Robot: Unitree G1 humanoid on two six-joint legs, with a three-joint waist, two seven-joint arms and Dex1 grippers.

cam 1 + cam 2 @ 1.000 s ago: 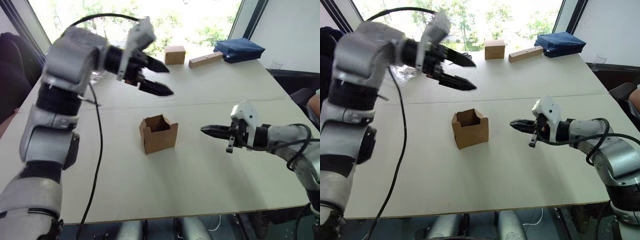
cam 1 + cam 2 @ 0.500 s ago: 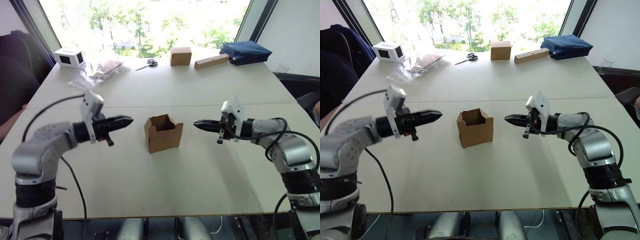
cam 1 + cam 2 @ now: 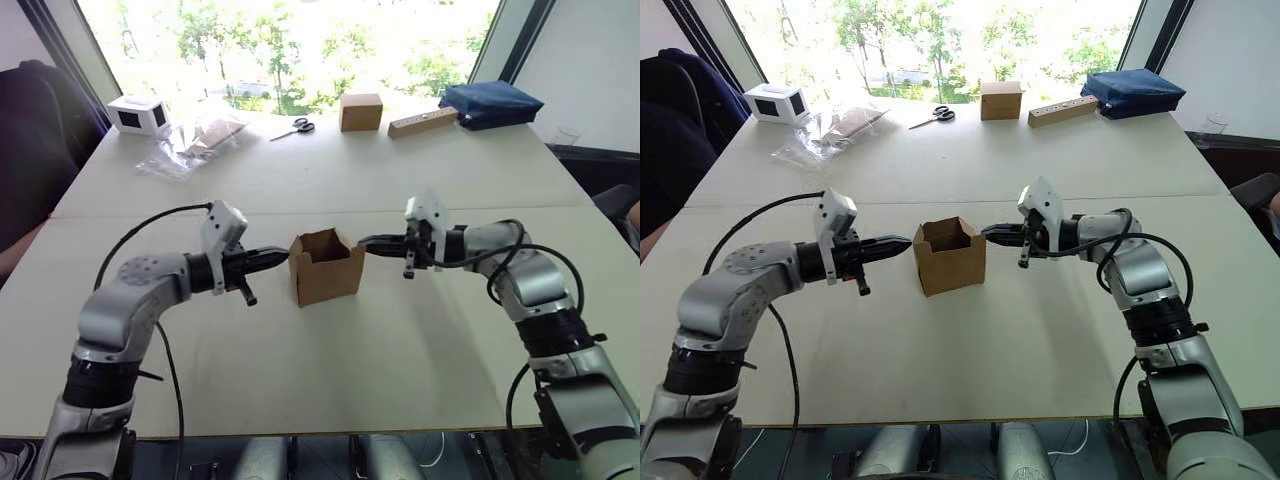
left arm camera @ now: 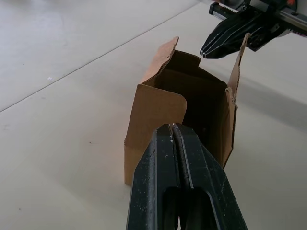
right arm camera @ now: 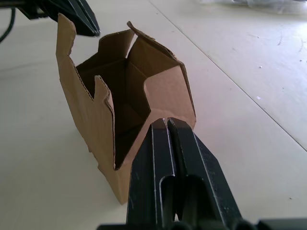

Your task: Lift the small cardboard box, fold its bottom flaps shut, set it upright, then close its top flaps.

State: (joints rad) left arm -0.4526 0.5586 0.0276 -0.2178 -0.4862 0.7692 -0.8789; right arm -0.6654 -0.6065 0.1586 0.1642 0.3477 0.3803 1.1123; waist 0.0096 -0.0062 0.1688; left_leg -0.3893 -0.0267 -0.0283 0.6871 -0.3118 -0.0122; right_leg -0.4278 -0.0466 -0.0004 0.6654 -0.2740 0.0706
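Note:
The small cardboard box (image 3: 327, 268) stands upright in the middle of the table, its top open and the top flaps (image 4: 165, 55) sticking up. My left gripper (image 3: 278, 255) is shut and empty, its tip right at the box's left wall near the upper edge. From the other side my right gripper (image 3: 368, 242) points in, also shut and empty, with its tip at the box's right flap. In the left wrist view my shut fingers (image 4: 173, 139) sit just before the near wall. Across the box, the right gripper (image 4: 225, 38) shows.
Along the table's far edge sit a tan cube-like box (image 3: 361, 112), a long wooden block (image 3: 423, 122), a blue bag (image 3: 490, 104), scissors (image 3: 293, 128), plastic bags (image 3: 190, 148) and a white device (image 3: 138, 114). A black cable (image 3: 140, 225) loops over my left arm.
My left arm came down from high over the table to the box's left side and its jaws closed. The right gripper moved left up to the box.

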